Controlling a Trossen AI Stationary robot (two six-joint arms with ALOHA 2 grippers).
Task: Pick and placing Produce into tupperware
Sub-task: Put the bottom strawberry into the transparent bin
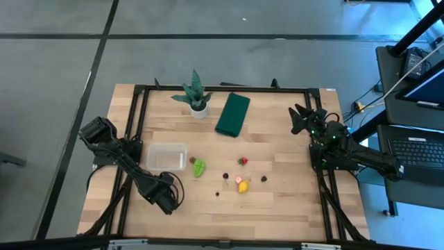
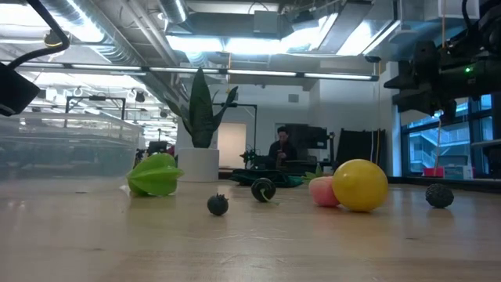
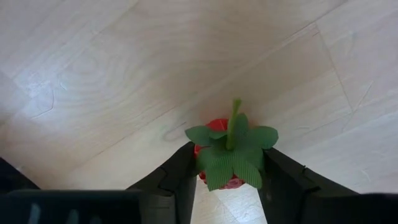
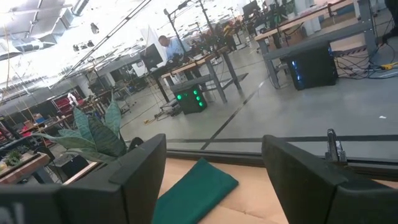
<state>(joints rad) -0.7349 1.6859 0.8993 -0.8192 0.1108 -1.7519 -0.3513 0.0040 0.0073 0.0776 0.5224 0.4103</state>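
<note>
My left gripper [image 3: 229,186] [image 1: 166,198] is over the near left part of the table, shut on a red berry with a green leafy cap [image 3: 228,152]. The clear tupperware [image 1: 166,156] [image 2: 63,153] sits on its base on the table, beyond that gripper. To its right lie the light green leafy piece [image 1: 199,167] [image 2: 155,174], a red berry [image 1: 242,161], a pink piece [image 2: 322,190], the yellow piece [image 1: 243,186] [image 2: 360,185] and small dark berries [image 1: 263,178] [image 2: 218,205]. My right gripper [image 4: 214,168] [image 1: 302,118] is open, raised at the far right. My left gripper pinches the red berry [image 3: 214,129] between its two fingers [image 3: 180,177], which stand on the berry's two sides just below its green cap. The fingers come from above, pointing down at the table. The cap hides most of the berry; whether it touches the table, I cannot tell.
A potted green plant [image 1: 195,97] and a dark green folded cloth [image 1: 232,114] [image 4: 196,196] stand along the far edge. A black frame [image 1: 222,89] rims the table. Bare wood lies near the front edge [image 1: 229,215]. A person [image 2: 282,145] is in the room behind.
</note>
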